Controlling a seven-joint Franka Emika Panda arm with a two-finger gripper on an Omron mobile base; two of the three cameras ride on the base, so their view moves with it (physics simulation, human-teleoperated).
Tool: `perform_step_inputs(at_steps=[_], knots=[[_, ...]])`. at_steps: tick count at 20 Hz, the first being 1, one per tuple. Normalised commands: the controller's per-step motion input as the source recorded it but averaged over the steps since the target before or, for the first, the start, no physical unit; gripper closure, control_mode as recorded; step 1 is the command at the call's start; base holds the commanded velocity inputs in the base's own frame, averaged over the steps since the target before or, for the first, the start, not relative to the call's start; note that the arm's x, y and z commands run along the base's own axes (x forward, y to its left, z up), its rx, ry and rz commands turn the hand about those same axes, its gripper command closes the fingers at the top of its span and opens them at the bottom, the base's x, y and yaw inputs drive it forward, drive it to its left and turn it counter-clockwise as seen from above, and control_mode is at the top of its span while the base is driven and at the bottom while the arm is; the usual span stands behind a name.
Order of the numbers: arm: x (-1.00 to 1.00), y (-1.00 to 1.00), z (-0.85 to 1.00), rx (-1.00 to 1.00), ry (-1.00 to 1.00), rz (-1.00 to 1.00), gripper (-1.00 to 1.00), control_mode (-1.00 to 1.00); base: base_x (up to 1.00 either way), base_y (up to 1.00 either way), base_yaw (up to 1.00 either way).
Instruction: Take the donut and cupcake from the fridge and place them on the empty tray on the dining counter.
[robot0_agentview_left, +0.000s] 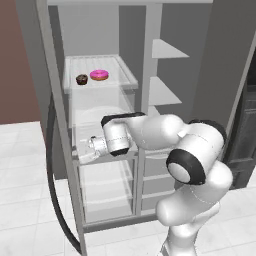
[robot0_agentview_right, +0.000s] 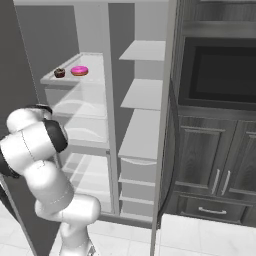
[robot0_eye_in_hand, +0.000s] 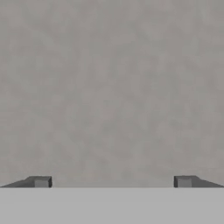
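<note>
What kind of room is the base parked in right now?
Likely a kitchen: an open fridge with a donut and cupcake on a shelf, beside dark cabinets holding a built-in oven.

White arm with dark joints

The arm (robot0_agentview_left: 165, 132) is made of smooth, rounded white segments with glossy black rings at the joints; the gripper (robot0_eye_in_hand: 112, 181) ends in two small, square dark grey finger tips (robot0_eye_in_hand: 41, 182).

one fridge (robot0_agentview_left: 60, 100) (door wide open), one pink donut (robot0_agentview_left: 99, 75), one cupcake (robot0_agentview_left: 82, 79), one gripper (robot0_agentview_left: 86, 150), one dark oven (robot0_agentview_right: 220, 70) beside it
</note>
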Motion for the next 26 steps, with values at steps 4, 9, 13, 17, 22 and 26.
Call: perform_step_inputs(at_steps=[4,9,13,17,22,26], knots=[[-0.66,0.30,0.14,0.01,-0.16,0.12,-1.00,-1.00,0.00,0.00,0.00],[-0.68,-0.56,0.71,-0.20,-0.58,-0.03,-1.00,-1.00,0.00,0.00,0.00],[-0.67,-0.56,0.73,-0.29,-0.74,-0.10,-1.00,-1.00,0.00,0.00,0.00],[-0.54,-0.56,1.00,-0.18,-0.52,-0.09,-1.00,-1.00,0.00,0.00,0.00],[-0.69,-0.69,0.96,-0.02,-0.13,-0.12,-1.00,-1.00,0.00,0.00,0.00],[-0.72,-0.86,0.57,0.00,0.04,-0.27,-1.00,-1.00,0.00,0.00,0.00]])
